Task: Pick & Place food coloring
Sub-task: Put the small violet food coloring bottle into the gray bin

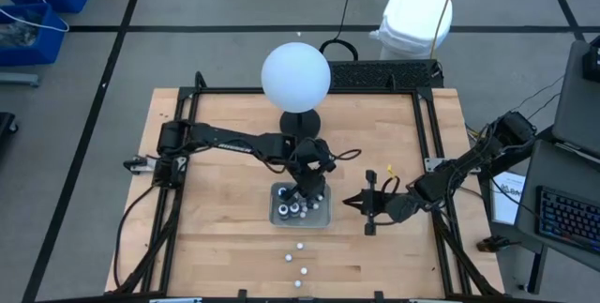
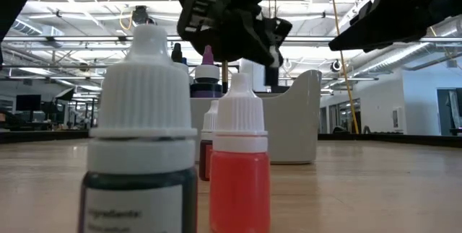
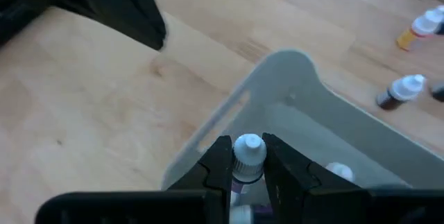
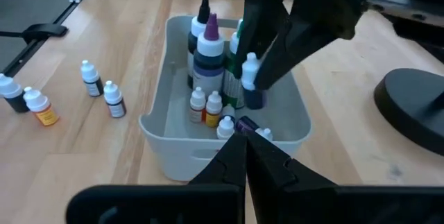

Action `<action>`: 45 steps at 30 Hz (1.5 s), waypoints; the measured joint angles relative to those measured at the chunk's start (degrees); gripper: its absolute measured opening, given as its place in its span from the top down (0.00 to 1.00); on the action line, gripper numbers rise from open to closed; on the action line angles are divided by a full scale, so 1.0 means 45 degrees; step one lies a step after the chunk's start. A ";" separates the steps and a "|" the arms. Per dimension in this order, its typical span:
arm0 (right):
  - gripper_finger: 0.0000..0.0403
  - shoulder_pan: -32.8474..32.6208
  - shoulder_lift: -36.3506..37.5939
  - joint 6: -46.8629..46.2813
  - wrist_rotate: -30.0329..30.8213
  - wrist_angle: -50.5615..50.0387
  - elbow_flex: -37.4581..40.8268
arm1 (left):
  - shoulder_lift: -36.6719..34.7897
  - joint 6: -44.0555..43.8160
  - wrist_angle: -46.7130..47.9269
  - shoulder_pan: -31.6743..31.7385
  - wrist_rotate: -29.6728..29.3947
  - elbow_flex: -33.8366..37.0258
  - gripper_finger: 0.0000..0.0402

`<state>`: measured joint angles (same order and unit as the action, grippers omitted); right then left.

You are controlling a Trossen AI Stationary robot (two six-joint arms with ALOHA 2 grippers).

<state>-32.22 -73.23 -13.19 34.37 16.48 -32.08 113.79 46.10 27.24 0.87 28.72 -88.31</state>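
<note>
The food coloring is a set of tiny bottles. Several stand or lie in the shallow grey tray (image 1: 277, 217), (image 4: 166, 130), among them tall dark ones (image 4: 208, 61) and small white-capped ones (image 4: 205, 107). Several more stand on the wood near the table's front edge (image 1: 300, 245), (image 4: 114, 100), (image 2: 240, 168). My left gripper (image 1: 306, 189), (image 3: 248, 172) hangs over the tray, shut on one small white-capped bottle (image 4: 252, 85). My right gripper (image 1: 349, 202), (image 4: 244, 151) is shut and holds nothing, just to the right of the tray. My left gripper pinches the small bottle between its two fingers, just below its white cap (image 3: 248, 149). The fingers (image 4: 274, 61) slant down at it from the table's far side. The bottle hangs cap up, its dark body (image 4: 256, 100) clear above the tray's inside.
A big white globe (image 1: 295, 76) on a black base (image 1: 300, 120) stands just beyond the tray. A black metal frame (image 1: 183, 153) runs round the table. Bare wood lies left and right of the tray.
</note>
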 joint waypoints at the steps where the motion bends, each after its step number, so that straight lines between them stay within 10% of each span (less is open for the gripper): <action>1: 1.00 0.0025 0.0000 0.0000 0.0000 -0.0012 0.0000 | 0.0140 0.0003 -0.0078 0.0009 0.0028 0.0004 0.84; 45: 1.00 0.0067 0.0000 -0.0233 0.0000 -0.0090 0.0005 | 0.1059 0.0260 0.0549 -0.0394 -0.1729 -0.0025 0.83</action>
<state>-31.92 -73.23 -14.24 34.37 16.08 -32.05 118.55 47.26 29.71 -0.91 20.94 -88.42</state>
